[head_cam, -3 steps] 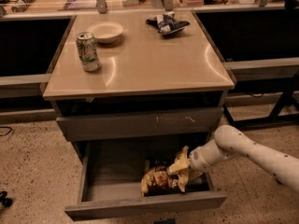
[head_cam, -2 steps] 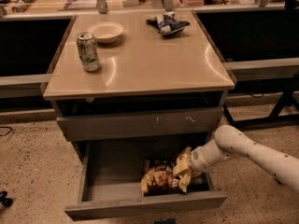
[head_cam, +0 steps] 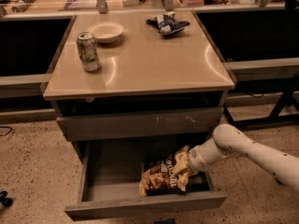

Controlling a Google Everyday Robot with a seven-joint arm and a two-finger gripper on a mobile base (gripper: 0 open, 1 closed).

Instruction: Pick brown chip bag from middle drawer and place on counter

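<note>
- The brown chip bag (head_cam: pixel 163 176) is seen lying inside the open drawer (head_cam: pixel 140 206), toward its right half. Its glossy, crinkled dark brown film is marked with pale lettering and pictured golden chips, and its ends are cream-yellow.
- The bag is tilted, with its upper right end raised toward the gripper (head_cam: pixel 189 161) and its lower left end resting on the dark grey drawer floor.
- The gripper is found at that upper right end, touching the cream-yellow edge. It is closed on the bag, its tip hidden against the crumpled film.
- The gripper is carried by a smooth, rounded white arm (head_cam: pixel 252 149), which enters from the right edge and slopes down into the drawer.
- The drawer is pulled out. It is wide and shallow, made of grey metal, with a plain flat front.
- Above it, a closed grey drawer front (head_cam: pixel 140 123) with small pale scratches is seen.
- The cabinet is topped by the counter (head_cam: pixel 149 69), a glossy beige square slab with rounded corners and a thin edge.
- A dented green-and-silver soda can (head_cam: pixel 88 52) stands upright on the counter at the left, with a shallow round cream bowl (head_cam: pixel 106 31) just behind it. A small crumpled blue-and-white bag (head_cam: pixel 167 23) lies at the far right.
- A speckled floor (head_cam: pixel 32 162) is seen around the cabinet.
</note>
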